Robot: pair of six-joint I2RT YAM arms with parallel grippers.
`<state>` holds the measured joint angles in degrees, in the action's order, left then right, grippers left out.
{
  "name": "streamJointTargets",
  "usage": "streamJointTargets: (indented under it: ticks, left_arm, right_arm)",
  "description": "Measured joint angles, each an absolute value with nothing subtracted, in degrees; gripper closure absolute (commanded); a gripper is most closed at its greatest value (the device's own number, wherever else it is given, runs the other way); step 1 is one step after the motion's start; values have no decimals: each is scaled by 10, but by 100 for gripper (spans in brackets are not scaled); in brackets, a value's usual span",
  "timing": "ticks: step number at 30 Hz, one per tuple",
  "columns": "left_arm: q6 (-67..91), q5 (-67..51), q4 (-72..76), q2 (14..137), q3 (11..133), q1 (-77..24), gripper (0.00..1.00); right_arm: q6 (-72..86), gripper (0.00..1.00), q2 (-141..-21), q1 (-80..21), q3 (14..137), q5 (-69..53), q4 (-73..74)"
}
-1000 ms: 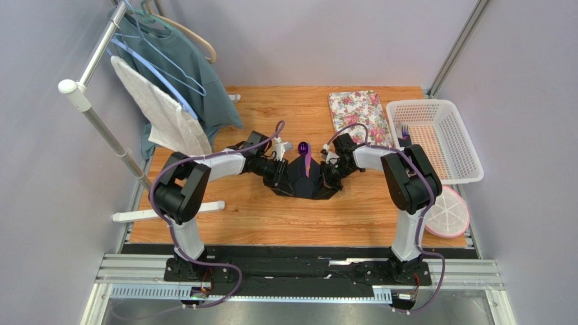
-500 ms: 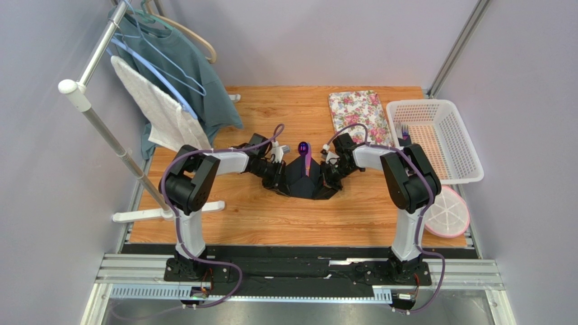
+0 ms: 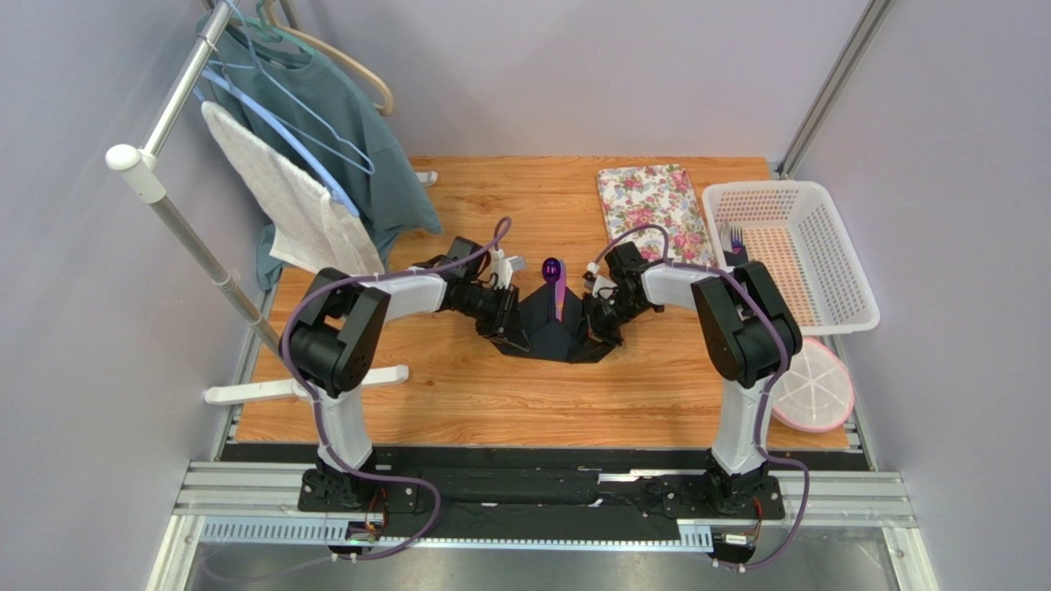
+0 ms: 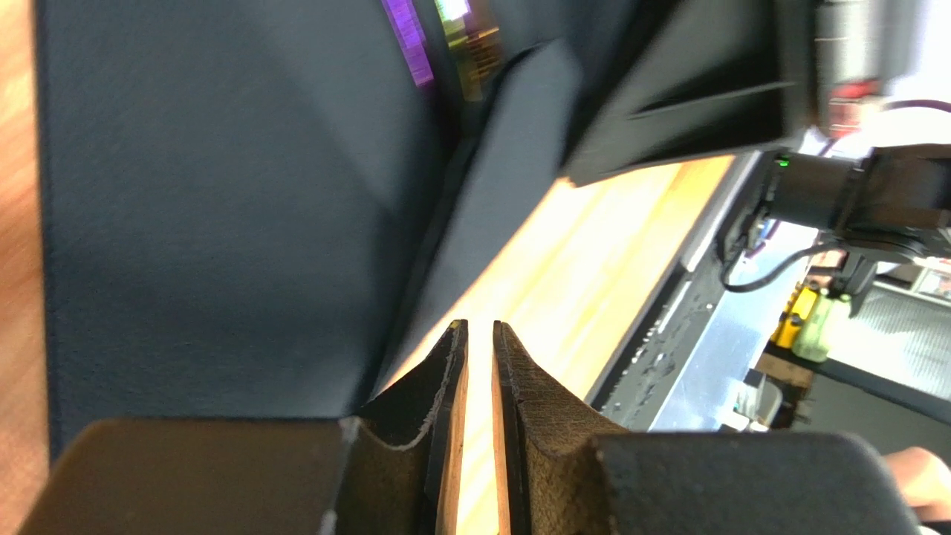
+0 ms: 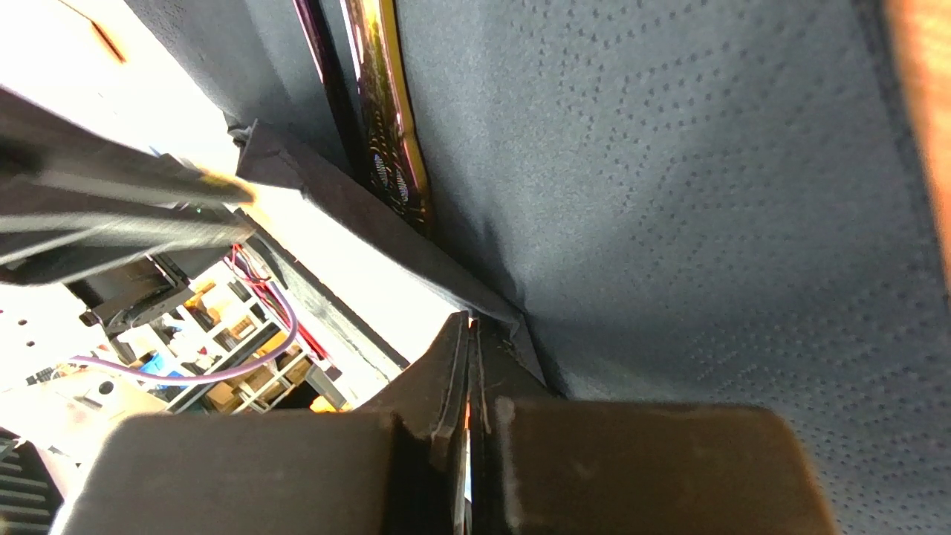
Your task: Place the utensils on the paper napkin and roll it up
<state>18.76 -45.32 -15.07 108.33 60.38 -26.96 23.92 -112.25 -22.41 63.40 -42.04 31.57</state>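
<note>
- At the centre of the wooden table (image 3: 469, 394): thin matte black paper napkin (image 3: 549, 330), both sides folded up either side of one glossy purple metal spoon (image 3: 554, 277) and one glossy purple metal knife.
- Pinched at its right edge by the closed right gripper (image 5: 470, 329); left gripper (image 4: 478, 334) empty beside the left fold, jaws narrowly apart.
- In one white plastic basket (image 3: 851, 277), right: one purple fork (image 3: 735, 234).

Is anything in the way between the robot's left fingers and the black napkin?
No, nothing visible is in the way. The left fingers sit right at the raised edge of the black napkin, with only the bare wooden table showing through their narrow gap.
</note>
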Motion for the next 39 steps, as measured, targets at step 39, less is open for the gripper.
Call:
streamJointTargets:
  ticks: [39]
  left_arm:
    - [218,-432,-140,1124,623,-273,100]
  right_arm:
    - [209,97,-1125,-190,638,-425,356]
